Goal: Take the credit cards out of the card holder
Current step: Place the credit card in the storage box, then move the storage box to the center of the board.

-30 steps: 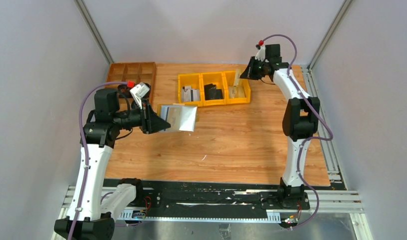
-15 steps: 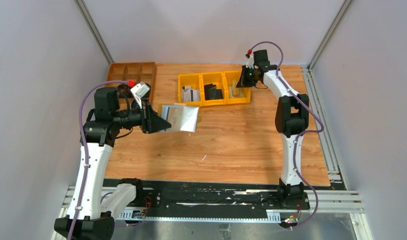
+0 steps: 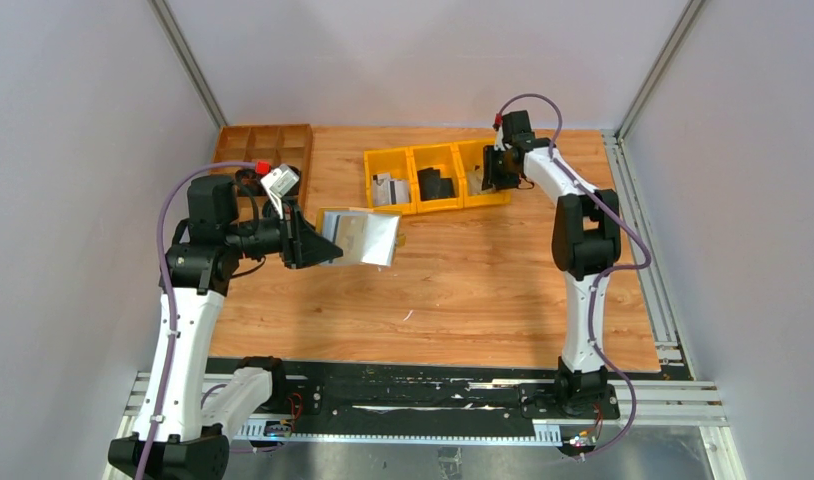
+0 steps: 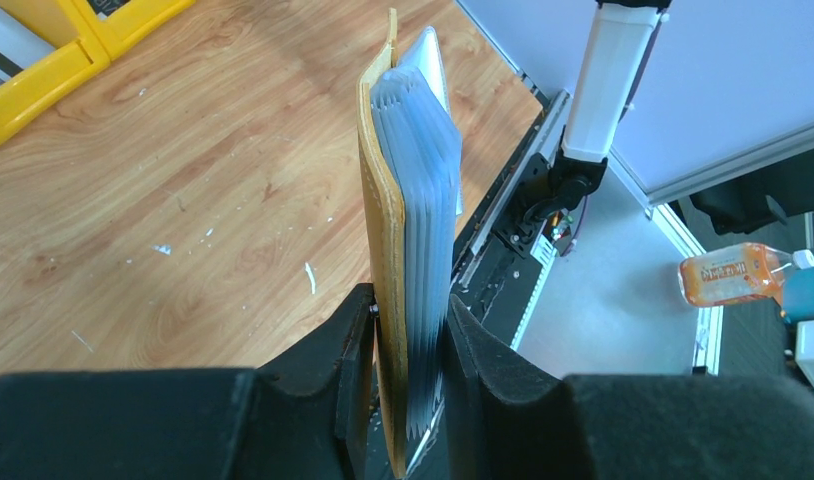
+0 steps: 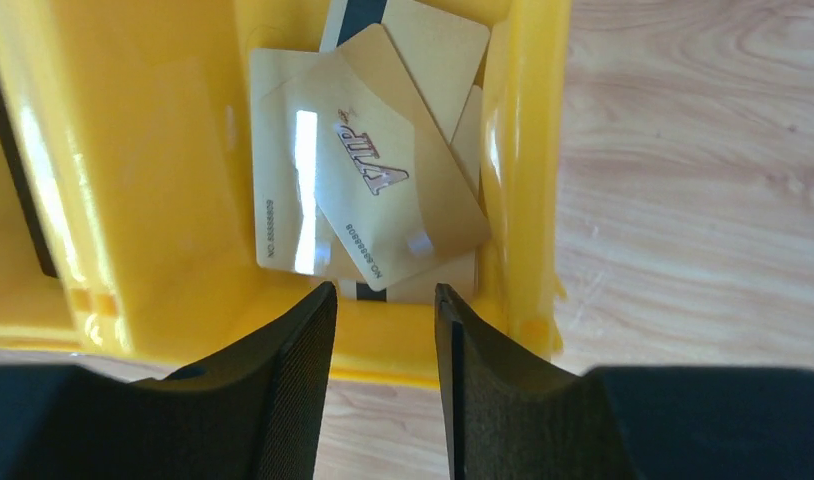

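Observation:
My left gripper [image 3: 318, 245] is shut on the mustard-yellow card holder [image 3: 358, 238] and holds it above the table, left of centre. In the left wrist view the card holder [image 4: 386, 230] stands on edge between the fingers, and its silvery-grey pleats [image 4: 425, 190] are fanned open. My right gripper [image 3: 491, 170] is open and empty just over the right yellow bin [image 3: 498, 190]. In the right wrist view several pale gold credit cards [image 5: 383, 170] lie in that bin [image 5: 143, 180], beyond the gripper [image 5: 383, 300].
Three joined yellow bins [image 3: 415, 207] sit at the back centre: silvery cards [image 3: 386, 190] in the left one, black cards [image 3: 438, 185] in the middle one. A wooden compartment tray [image 3: 263, 145] stands at the back left.
My right gripper has moved down to the right bin. The row of bins has shifted slightly to the right and turned. The left arm and card holder have not moved.

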